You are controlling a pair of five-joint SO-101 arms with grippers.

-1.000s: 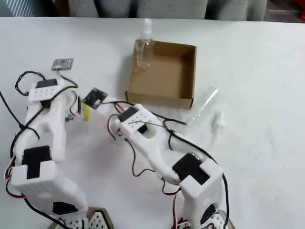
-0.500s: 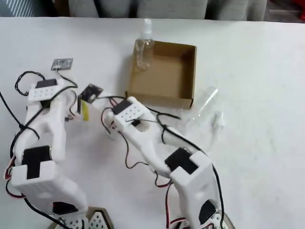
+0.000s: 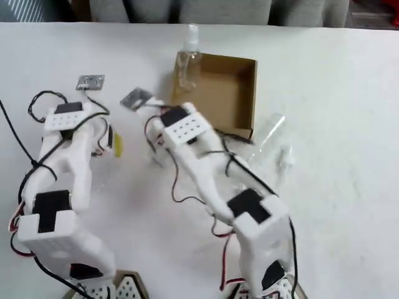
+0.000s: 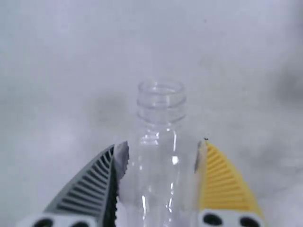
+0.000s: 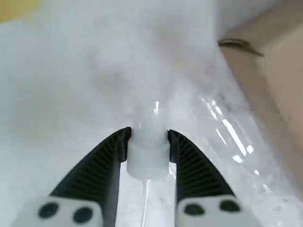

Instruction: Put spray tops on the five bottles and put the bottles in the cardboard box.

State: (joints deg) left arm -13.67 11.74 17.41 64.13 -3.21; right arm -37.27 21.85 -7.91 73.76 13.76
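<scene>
Here, clear threaded bottle (image 4: 160, 118) in ribbed left end effector (image 4: 161, 150)

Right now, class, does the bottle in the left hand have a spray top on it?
No, the bottle in the left hand shows a bare, open threaded neck.

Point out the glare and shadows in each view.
High view: even, bright light; the lying bottle nearly vanishes against the white table. Left wrist view: small highlights on the open bottle, faint shadows on the table behind it. Right wrist view: a highlight on the spray top, glare streaks beside the cardboard box.
</scene>
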